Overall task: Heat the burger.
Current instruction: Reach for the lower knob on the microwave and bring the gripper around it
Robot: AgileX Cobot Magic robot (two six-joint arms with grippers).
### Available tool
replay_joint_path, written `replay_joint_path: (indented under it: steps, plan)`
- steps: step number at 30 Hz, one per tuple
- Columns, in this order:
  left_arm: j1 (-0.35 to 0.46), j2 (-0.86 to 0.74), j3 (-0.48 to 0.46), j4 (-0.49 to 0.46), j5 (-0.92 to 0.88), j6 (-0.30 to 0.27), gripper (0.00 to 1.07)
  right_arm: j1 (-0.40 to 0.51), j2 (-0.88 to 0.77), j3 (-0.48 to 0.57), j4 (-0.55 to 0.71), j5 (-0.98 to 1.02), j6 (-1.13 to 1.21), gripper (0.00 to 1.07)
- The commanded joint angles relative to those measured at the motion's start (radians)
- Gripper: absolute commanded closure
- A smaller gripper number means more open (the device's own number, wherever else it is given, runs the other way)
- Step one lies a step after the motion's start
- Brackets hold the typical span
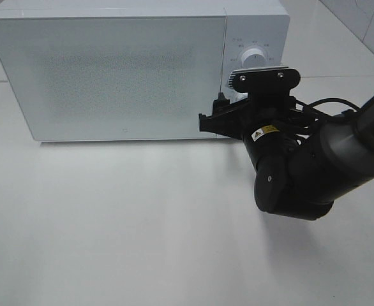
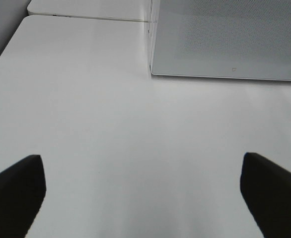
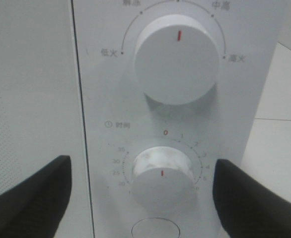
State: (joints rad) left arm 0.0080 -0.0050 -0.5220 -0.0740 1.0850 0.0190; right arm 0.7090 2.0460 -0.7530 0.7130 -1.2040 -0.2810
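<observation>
Microwave with door shut, timer setting in hand
White unit at the far edge of the table; frosted door hides the contents, so the burger is unseen, presumably inside. Right fingers apart, flanking the timer knob without touching; best centred on its rim, closed squarely, turned cleanly, clear of the power knob. Left fingers apart over the table, holding nothing

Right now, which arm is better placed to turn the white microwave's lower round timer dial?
Right. The right gripper is open facing the white box-shaped microwave's panel, its fingers flanking the lower round timer dial. The left gripper, also open, hangs over white table, short of the microwave.
</observation>
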Motion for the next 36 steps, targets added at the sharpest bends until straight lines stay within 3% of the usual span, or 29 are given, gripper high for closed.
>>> replay_joint_path:
  steps: [1, 36]
  plan:
    - [0.002, -0.019, 0.004, -0.01, -0.013, -0.006, 0.06, -0.008, 0.016, -0.02, -0.02, -0.004, 0.008, 0.33]
    - [0.002, -0.019, 0.004, -0.008, -0.013, -0.006, 0.06, -0.067, 0.042, -0.07, -0.054, 0.044, 0.012, 0.42]
